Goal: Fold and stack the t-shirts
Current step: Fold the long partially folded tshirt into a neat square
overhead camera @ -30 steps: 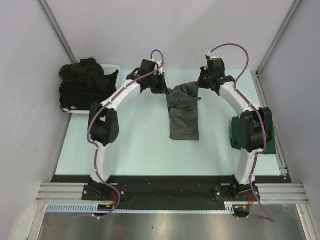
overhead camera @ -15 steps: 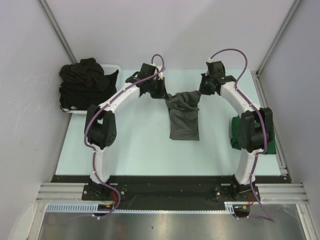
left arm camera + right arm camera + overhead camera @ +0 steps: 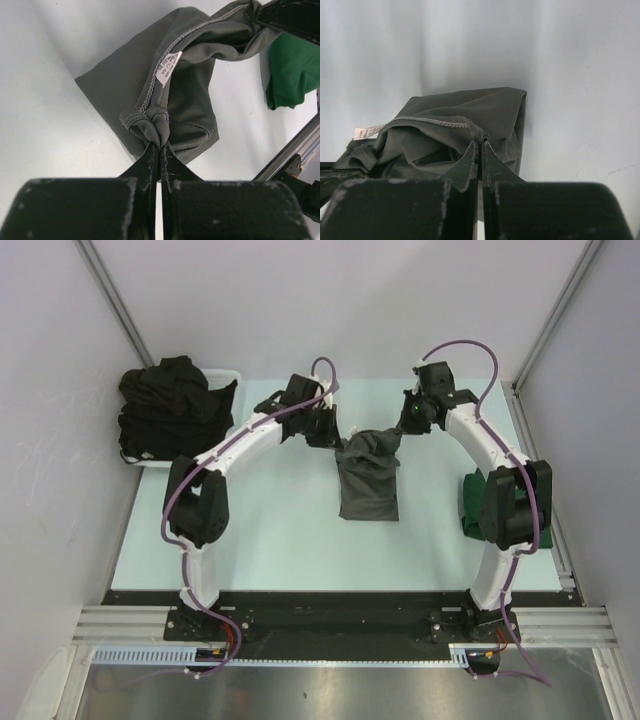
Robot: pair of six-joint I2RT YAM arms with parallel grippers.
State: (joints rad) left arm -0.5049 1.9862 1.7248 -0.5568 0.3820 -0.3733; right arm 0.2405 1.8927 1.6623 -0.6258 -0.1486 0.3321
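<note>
Fingers (image 3: 146, 167), left gripper (image 3: 159, 150): pinched tight on a bunched edge of the charcoal grey t-shirt (image 3: 368, 488).
Fingers, right gripper (image 3: 479, 146): clamped on the opposite edge.
Charcoal grey t-shirt: table (image 3: 270, 530) centre, far end raised.
Green t-shirt (image 3: 469, 502): right edge.
Black t-shirts (image 3: 165, 405): basket (image 3: 228, 374), far-left corner.

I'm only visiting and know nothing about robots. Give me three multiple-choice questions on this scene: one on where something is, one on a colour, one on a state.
1. Where does the dark green t-shirt lie? A in the basket; B hanging from an arm; C on the table, by its right edge.
2. What colour is the gripped t-shirt? A grey; B black; C white.
3. How do the left fingers stand? A wide open; B shut on cloth; C shut on nothing.
Answers: C, green cloth lies at that edge; A, the grey t-shirt is pinched by the left fingers and the right fingers; B, stitched fabric is bunched between them.
</note>
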